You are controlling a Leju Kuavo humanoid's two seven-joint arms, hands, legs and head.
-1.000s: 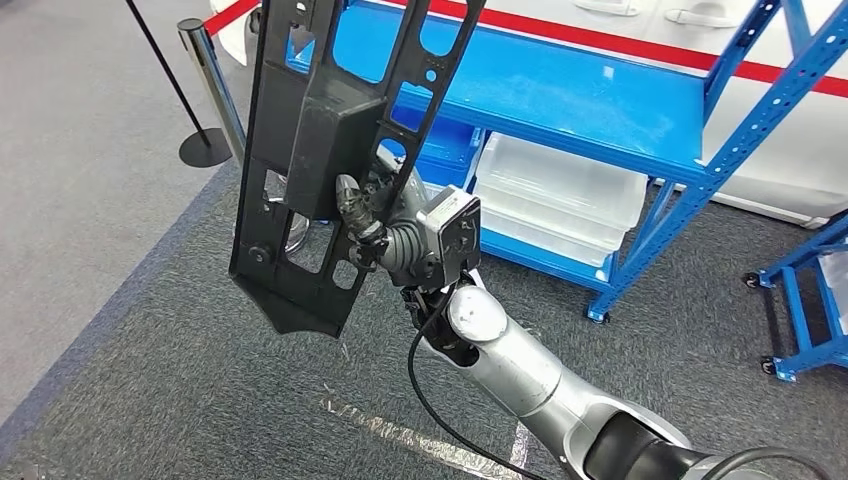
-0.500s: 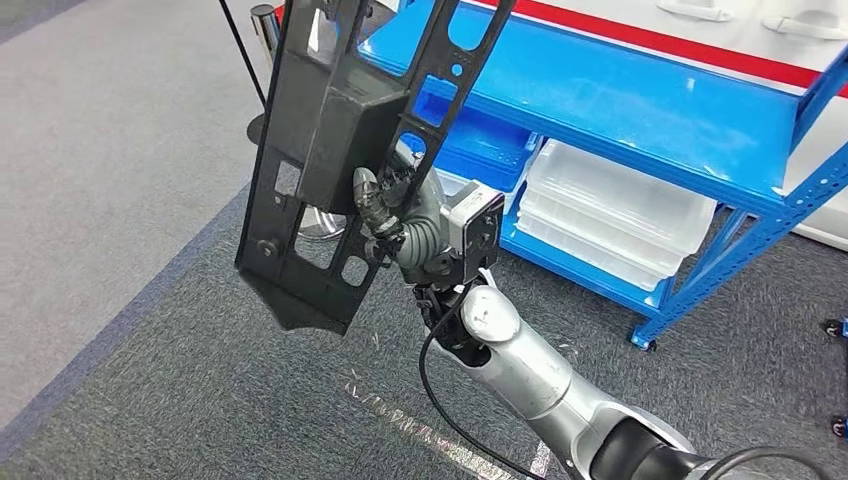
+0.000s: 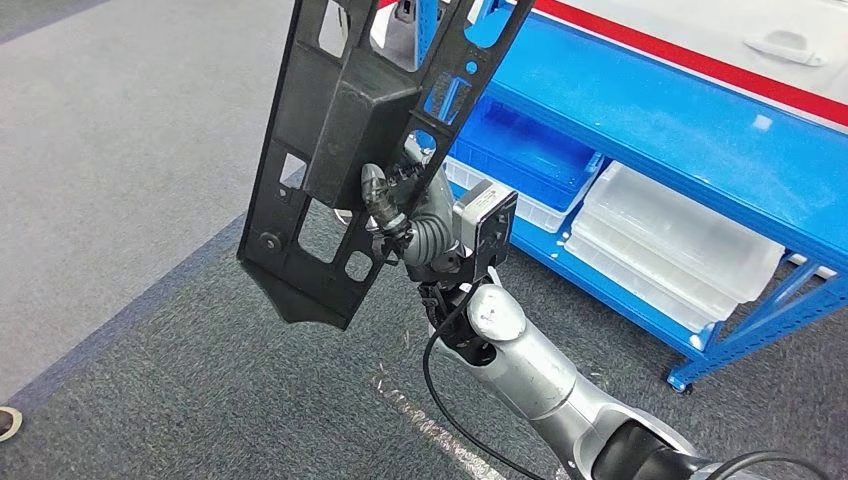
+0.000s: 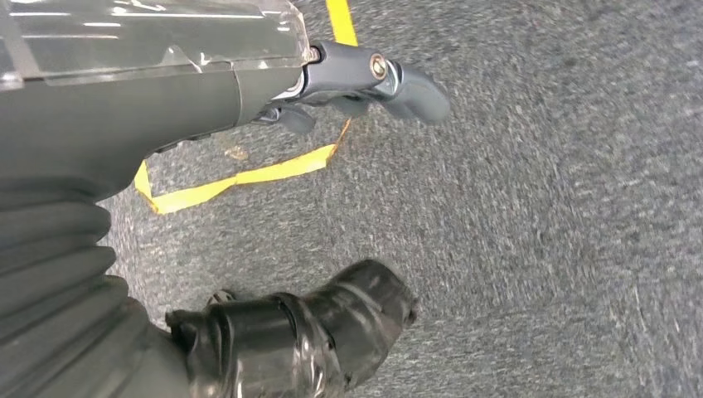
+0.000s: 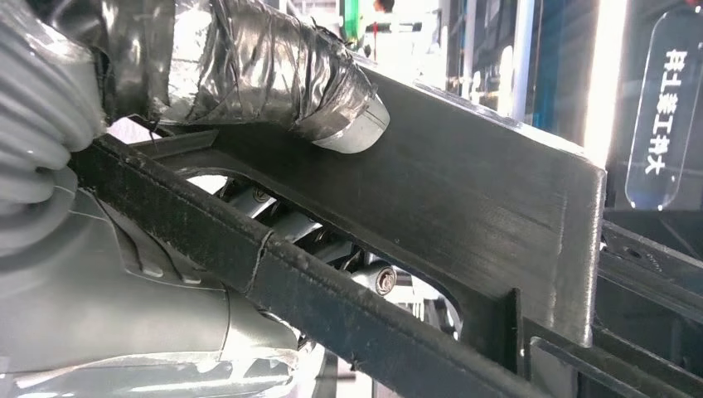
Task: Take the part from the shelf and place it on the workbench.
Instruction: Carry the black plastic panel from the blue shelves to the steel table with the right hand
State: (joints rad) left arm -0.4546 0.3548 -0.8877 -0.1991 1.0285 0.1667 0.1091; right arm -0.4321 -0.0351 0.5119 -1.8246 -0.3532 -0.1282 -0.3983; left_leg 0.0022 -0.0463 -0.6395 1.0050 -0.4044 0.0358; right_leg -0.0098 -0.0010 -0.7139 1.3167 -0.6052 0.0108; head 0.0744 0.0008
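Note:
The part (image 3: 350,130) is a long black plastic panel with rectangular cut-outs and a boxy middle. It stands nearly upright in the air, in front of the blue shelf (image 3: 700,130). My right hand (image 3: 400,215) grips it from behind near its middle, with the silver arm reaching up from the lower right. In the right wrist view the taped thumb (image 5: 332,91) presses on the flat face of the part (image 5: 464,215), and the fingers curl through a slot. My left hand (image 4: 249,91) hangs over grey carpet with fingers apart, holding nothing.
Clear plastic bins (image 3: 680,250) and a blue bin (image 3: 520,150) sit on the shelf's lower level. A white body with a red stripe (image 3: 720,50) lies behind the shelf. Light grey floor spreads to the left; a shoe (image 3: 8,420) shows there. Yellow tape (image 4: 249,174) marks the carpet.
The whole picture has shifted: the shelf has slid toward the right and the stanchion has gone behind the part, so the camera has turned. The part stays in my right hand, slightly higher.

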